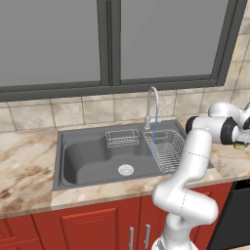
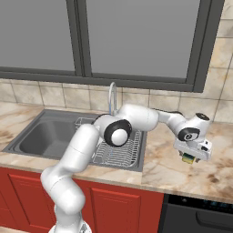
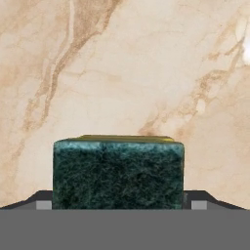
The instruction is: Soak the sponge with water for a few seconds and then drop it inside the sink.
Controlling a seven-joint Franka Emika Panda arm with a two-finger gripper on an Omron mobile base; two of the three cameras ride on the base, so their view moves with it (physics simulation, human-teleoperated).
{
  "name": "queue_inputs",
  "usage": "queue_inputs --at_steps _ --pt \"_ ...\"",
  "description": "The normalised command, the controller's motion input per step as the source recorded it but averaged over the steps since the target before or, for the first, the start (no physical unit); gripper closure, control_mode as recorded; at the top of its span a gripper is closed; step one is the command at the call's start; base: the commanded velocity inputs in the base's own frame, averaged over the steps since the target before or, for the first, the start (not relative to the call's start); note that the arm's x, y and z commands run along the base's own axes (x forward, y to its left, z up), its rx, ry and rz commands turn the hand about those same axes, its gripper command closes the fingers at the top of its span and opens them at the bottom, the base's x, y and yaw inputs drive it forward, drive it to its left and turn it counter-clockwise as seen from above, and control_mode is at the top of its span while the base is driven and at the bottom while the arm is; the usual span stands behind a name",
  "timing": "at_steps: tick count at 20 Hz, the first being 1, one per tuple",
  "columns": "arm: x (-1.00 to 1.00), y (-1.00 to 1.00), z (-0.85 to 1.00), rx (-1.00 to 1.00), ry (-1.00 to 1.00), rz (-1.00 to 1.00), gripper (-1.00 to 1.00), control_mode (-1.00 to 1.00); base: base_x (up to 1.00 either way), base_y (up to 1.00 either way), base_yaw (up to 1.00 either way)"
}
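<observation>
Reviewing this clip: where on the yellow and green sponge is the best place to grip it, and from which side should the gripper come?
Across the two short sides of the small rectangular yellow sponge with dark green scrub layer, from above. In the hand view the block sits between the dark fingertips of the two-finger gripper, green face up, over the beige marble counter.

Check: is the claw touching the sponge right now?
Touching. In the hand view the sponge sits between the claw tips, one finger pad flush against each end. The right base view shows it tucked under the hand above the marble counter.
</observation>
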Motion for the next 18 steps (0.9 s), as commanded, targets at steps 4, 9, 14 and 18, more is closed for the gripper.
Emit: queue_inputs --at_steps 4,9,14,18 --pt "0.00 0.00 0.00 0.00 0.00 0.00 -1.00 -1.00 0.00 0.00 0.00" --pt "0.00 0.00 0.00 0.00 0.00 0.00 -1.00 -1.00 0.00 0.00 0.00" --pt "0.00 0.00 0.00 0.00 0.00 0.00 1.00 -1.00 0.00 0.00 0.00" --pt "0.00 0.00 0.00 0.00 0.00 0.00 1.00 -1.00 0.00 0.00 0.00"
